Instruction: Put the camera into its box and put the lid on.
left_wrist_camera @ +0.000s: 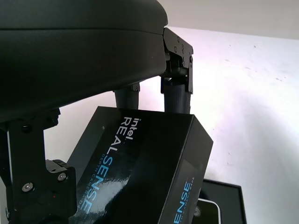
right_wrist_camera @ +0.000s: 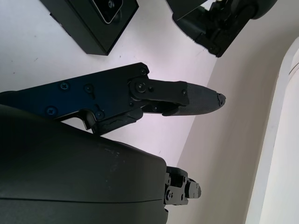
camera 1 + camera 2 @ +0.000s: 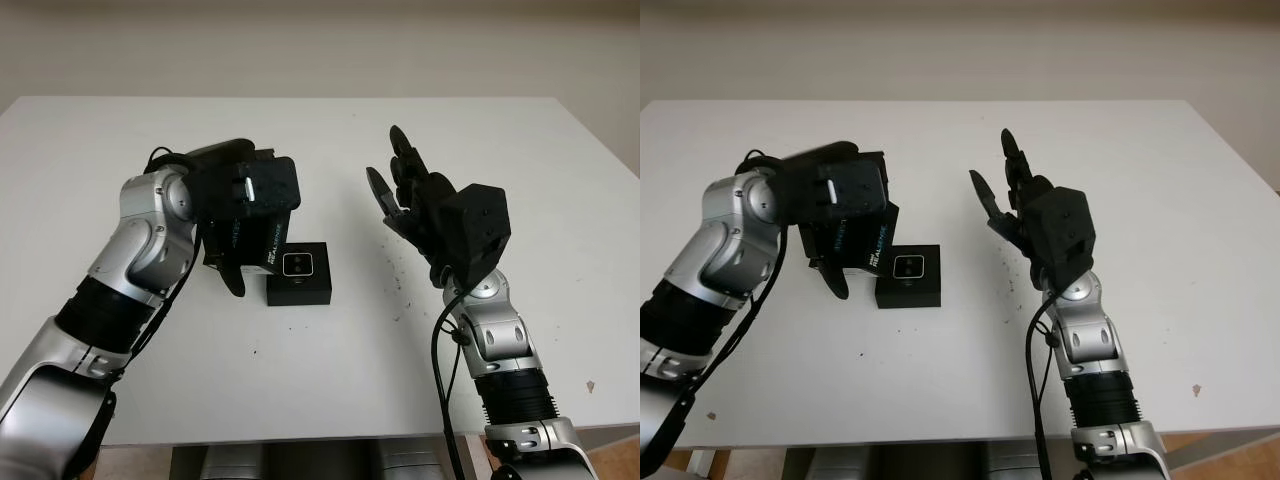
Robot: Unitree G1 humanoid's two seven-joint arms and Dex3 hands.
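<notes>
Camera looks already seated in its box, the small black base sitting on the white worktop roughly dead centre. You can see the silvery face of it looking up out of the open top, so I'd call the first half of the job done, judging by how it lies.

What's left is the lid. It's the black sleeve with the RealSense lettering, and the left hand has it clamped, fingers wrapped around it, tilted rather than level. From the head view it sits at about 10 o'clock from the box, just beside it and overlapping that near corner a bit, but lifted off the worktop and not over the opening yet. In the left wrist view the box peeks out past the lid's lower corner, so they're close but not lined up.

Right hand is holding nothing, open, raised above the worktop out at 3 o'clock from the box, well apart from it. Doesn't look involved right now.

So my read: maybe halfway or a bit past. The lid needs levelling out, sliding toward 4 o'clock until it's squarely above the box, then lowering on. The tilt is what I'd worry about, since a cocked lid could catch an edge and shove the box sideways.
</notes>
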